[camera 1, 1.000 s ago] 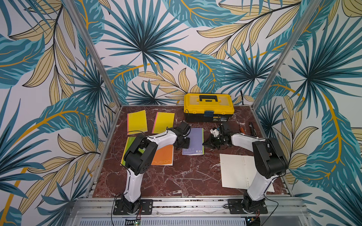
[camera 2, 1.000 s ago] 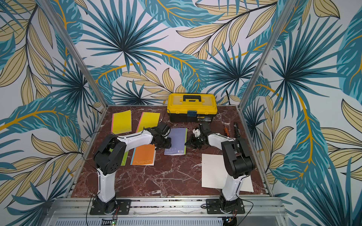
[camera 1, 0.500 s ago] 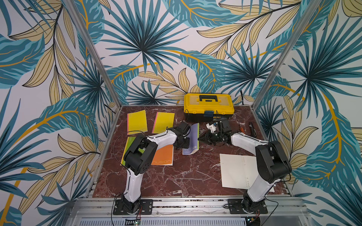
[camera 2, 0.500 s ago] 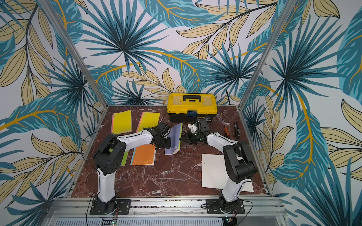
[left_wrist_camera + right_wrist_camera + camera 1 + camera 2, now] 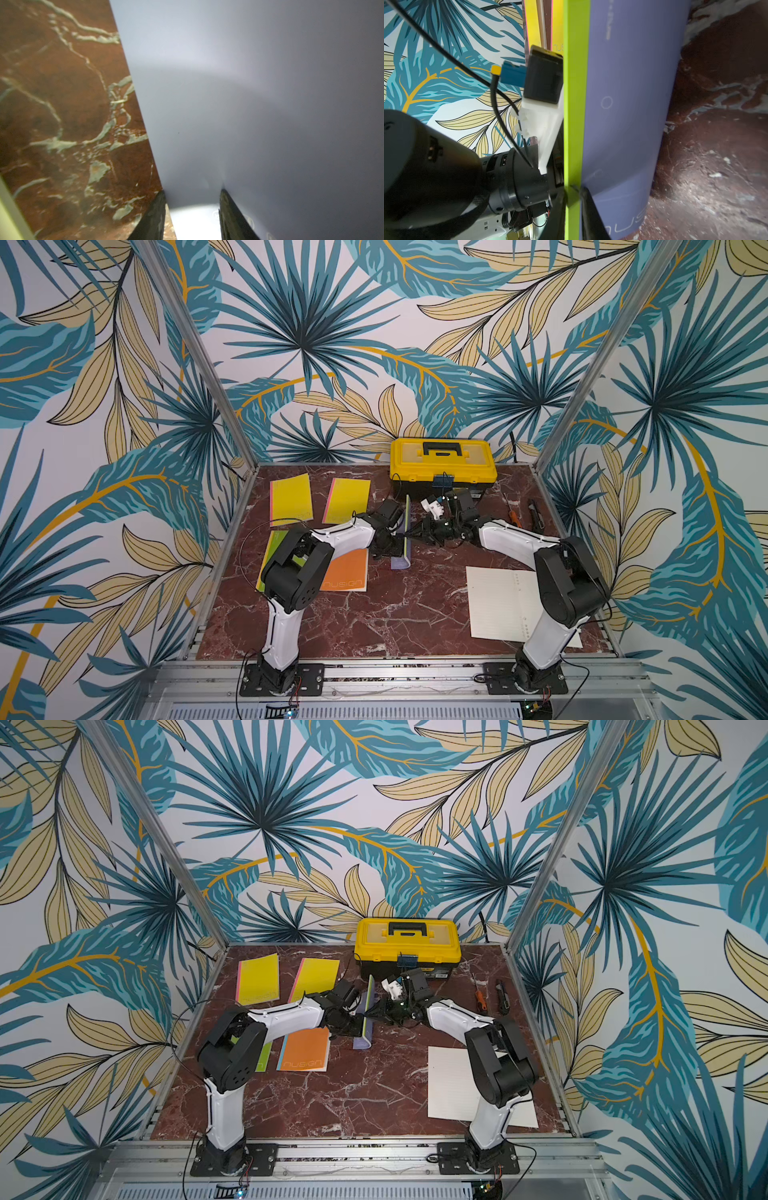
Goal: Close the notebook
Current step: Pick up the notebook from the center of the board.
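While right pincer (image 5: 574, 191) grips its lime edge, purple notebook (image 5: 623, 104) cover upright, left pincer (image 5: 192, 193) parted

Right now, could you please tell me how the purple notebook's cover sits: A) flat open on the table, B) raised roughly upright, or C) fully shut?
B: the cover stands on edge, its green rim pinched by the right gripper.

Both top views read bright and even to me, shadows soft. Left wrist feed's blurry: white glare on the notebook (image 5: 259, 104) between the fingers (image 5: 154, 218) of the left gripper (image 5: 192, 191), greyer just ahead.
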Robot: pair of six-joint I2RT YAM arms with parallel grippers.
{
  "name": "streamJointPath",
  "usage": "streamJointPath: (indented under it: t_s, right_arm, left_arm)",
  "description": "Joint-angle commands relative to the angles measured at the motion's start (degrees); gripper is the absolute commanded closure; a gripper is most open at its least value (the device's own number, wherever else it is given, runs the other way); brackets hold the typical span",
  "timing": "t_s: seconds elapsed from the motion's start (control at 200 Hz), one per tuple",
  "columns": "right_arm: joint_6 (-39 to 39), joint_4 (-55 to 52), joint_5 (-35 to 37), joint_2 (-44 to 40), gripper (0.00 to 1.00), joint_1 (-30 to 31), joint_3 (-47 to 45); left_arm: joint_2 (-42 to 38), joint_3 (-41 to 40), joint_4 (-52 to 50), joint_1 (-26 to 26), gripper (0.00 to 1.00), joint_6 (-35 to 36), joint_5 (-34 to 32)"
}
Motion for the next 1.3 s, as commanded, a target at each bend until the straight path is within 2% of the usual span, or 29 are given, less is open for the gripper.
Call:
streamJointPath:
  t_s: [0.0,0.21,0.451,0.601,1.292]
  right_arm:
    - [0.76,1.96,0.22,2.73,0.84,2.92,0.37]
    - [0.05,0.65,1.7,2.7,0.84,2.98,0.33]
    - [1.41,1.59,2.62,4.11,0.81,3.14,1.15]
    - [-1.09,-3.63,6.4,3.53,0.8,3.49,3.42]
    - [-4.56,-11.93,9.88,4.79,0.76,3.6,6.05]
  left_arm:
    - [-2.69,-1.57,3.98,-2.19,0.57,0.94,4.47]
    - [-4.68,-2.62,4.18,-2.17,0.56,1.71,4.29]
    - [-6.3,-4.9,7.56,-2.19,0.55,2.27,8.74]
    - [-6.68,-5.6,8.15,-2.2,0.55,2.03,8.46]
    - [-6.33,-5.85,8.24,-2.23,0.56,2.08,8.28]
